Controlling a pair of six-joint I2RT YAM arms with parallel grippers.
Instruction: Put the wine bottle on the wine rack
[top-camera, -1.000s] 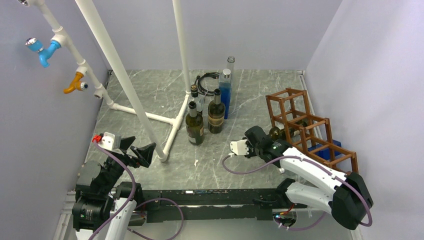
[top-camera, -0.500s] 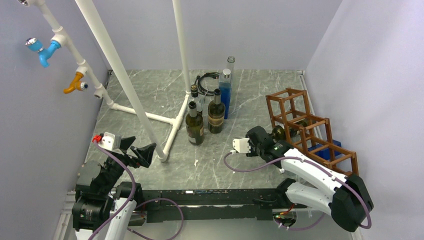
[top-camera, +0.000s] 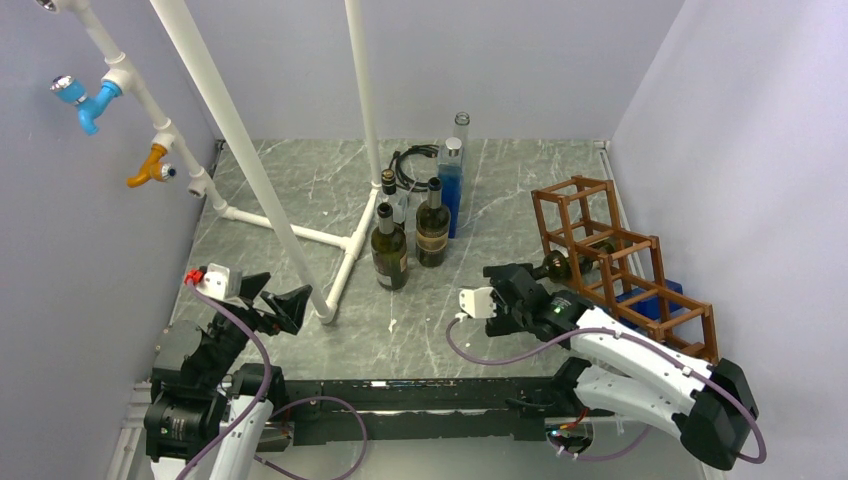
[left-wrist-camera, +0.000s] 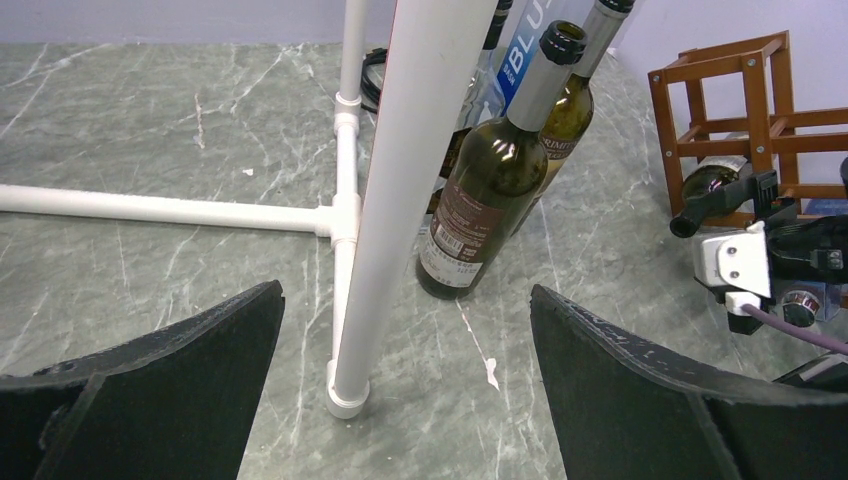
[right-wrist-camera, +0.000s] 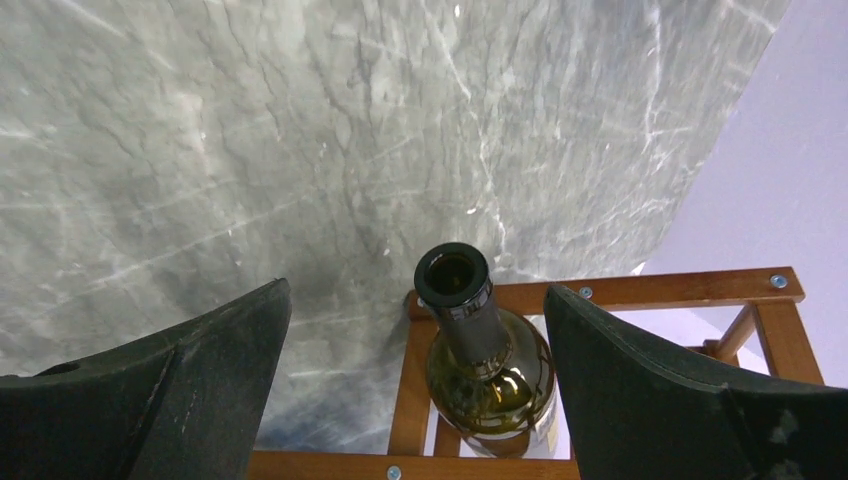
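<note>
Your right claw (right-wrist-camera: 416, 292) spread wide, gripping nothing, wine bottle (right-wrist-camera: 490, 375) lying in the wine rack (right-wrist-camera: 650, 288) at lower centre, claw backed off its neck since a second ago

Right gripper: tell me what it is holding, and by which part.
Nothing. The right gripper has its jaws wide open, clear of the wine bottle, which lies in the wine rack.

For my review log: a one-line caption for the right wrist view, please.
Open right gripper facing the mouth of a wine bottle lying in the wine rack.
</note>
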